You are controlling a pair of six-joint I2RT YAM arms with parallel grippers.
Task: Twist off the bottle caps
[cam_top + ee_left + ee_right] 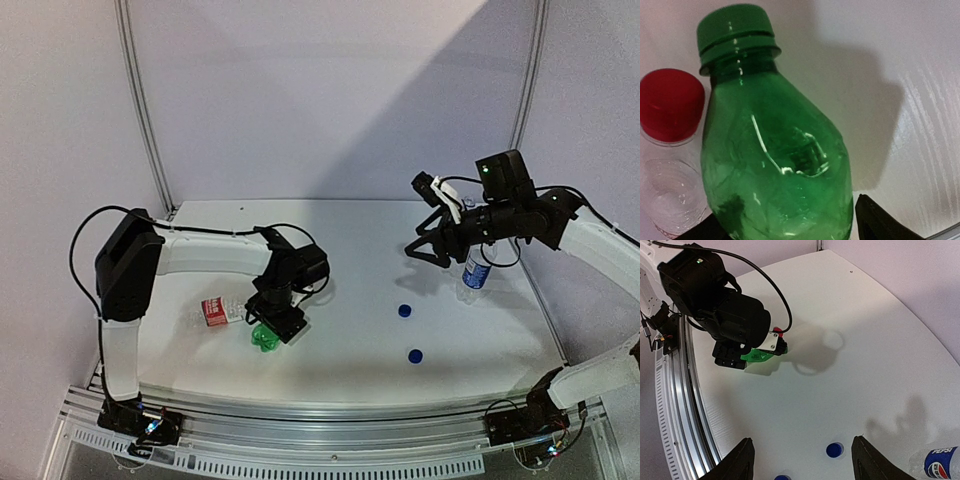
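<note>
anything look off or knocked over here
Yes: the red-label bottle lies on its side beside the green bottle, whose wall looks creased and dented in the left wrist view. Two blue caps lie loose on the table.

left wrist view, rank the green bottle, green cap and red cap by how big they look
1. green bottle, by far the largest
2. green cap and red cap look about alike, so I won't rank them

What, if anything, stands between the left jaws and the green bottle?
Nothing visible. The left gripper has its jaws on either side of the green bottle, low on its body. The red-capped bottle lies beside it, not between. Whether the jaws press it, I cannot tell.
</note>
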